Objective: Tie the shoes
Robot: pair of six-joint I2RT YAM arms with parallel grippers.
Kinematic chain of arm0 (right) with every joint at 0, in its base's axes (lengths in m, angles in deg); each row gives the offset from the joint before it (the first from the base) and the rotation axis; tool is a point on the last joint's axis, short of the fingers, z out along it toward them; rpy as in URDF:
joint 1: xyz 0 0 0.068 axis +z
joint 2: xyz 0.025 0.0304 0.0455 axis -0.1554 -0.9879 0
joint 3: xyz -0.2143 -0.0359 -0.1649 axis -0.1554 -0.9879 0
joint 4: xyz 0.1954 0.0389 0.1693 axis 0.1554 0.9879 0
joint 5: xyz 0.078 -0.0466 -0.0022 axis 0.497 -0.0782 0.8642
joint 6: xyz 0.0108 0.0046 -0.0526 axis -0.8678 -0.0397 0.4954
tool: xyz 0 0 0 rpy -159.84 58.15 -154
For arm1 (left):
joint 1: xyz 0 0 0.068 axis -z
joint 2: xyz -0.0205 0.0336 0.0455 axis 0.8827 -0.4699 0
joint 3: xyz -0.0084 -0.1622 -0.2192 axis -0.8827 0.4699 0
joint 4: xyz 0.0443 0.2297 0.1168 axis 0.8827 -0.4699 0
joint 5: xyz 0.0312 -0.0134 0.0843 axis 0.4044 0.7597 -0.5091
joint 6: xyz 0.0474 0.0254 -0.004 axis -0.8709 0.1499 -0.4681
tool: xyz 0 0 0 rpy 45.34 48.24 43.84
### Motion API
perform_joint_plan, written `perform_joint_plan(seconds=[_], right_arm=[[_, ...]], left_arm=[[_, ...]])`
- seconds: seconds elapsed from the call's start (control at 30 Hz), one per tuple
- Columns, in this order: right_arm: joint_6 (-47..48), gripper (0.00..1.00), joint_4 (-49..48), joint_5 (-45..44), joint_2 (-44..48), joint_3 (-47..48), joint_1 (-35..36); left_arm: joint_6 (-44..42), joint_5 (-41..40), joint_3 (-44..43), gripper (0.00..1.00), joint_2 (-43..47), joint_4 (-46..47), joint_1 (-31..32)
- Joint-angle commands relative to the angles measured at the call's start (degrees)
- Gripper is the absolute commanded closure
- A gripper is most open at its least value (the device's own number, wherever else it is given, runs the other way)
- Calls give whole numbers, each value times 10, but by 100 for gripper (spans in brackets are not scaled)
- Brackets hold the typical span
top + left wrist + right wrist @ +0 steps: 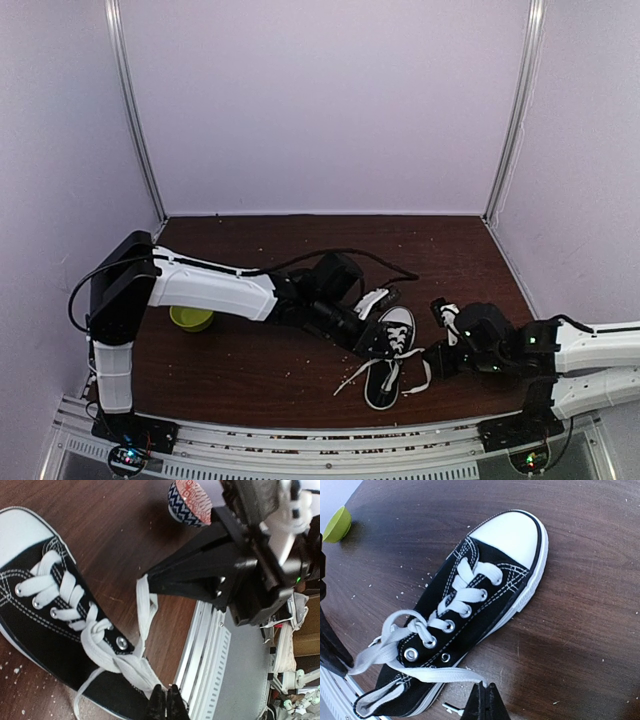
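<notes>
The left claw (167,705) and right claw (485,703) were both clamped shut, each pinching a strand of the white laces (440,675) stretched away from the sneaker (485,575). It lay on the tabletop (580,630), lower centre-right in the top view. The laces looked limp and flat; the light shoe could slide, so grips near the strand ends seemed best.
</notes>
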Motion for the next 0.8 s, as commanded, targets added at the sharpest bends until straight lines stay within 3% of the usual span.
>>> perform_joint_plan(seconds=[0.0,0.07,0.3,0.4,0.57,0.77], right_arm=[[22,100,-26,15,-10,21,-4],[28,100,-39,33,-20,23,-4],[33,100,-53,56,-53,30,-4],[34,100,-55,58,-55,30,-4],[34,100,-62,59,-57,27,-4],[33,100,-68,60,-59,25,-4]], left_arm=[[-68,-20,12,100,34,-74,4],[-74,-26,15,100,40,-83,4],[-39,-73,14,62,75,-71,-11],[-11,-85,9,52,71,-55,-25],[6,-72,-50,49,23,-77,-31],[8,-39,-101,55,-32,-107,-32]])
